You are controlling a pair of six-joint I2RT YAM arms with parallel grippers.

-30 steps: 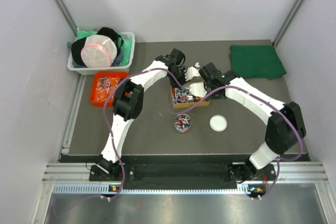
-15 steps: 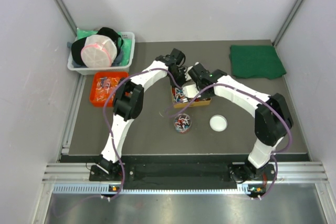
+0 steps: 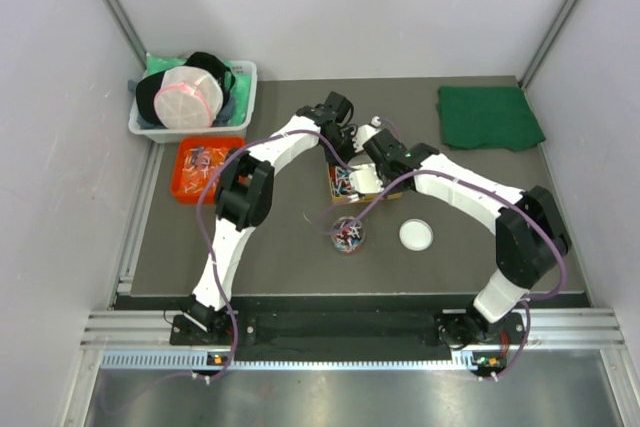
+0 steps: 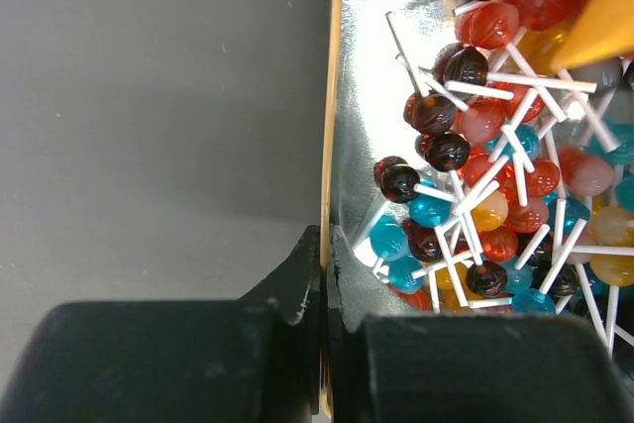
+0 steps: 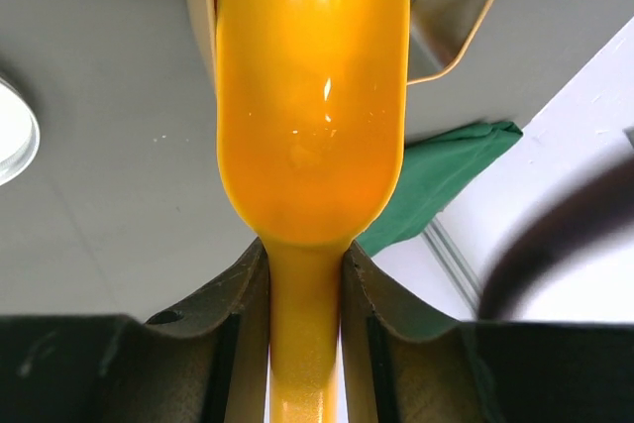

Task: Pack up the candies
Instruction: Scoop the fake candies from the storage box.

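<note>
Seen from above, the candies lie in a small box near the middle of the tabletop. More sit in a round cup just toward the near edge, with a white lid beside it.

In the left wrist view, the left gripper has its jaws pressed together on the box wall, with candies heaped just inside.

In the right wrist view, the right gripper pinches the handle of an orange scoop in its jaws.
</note>
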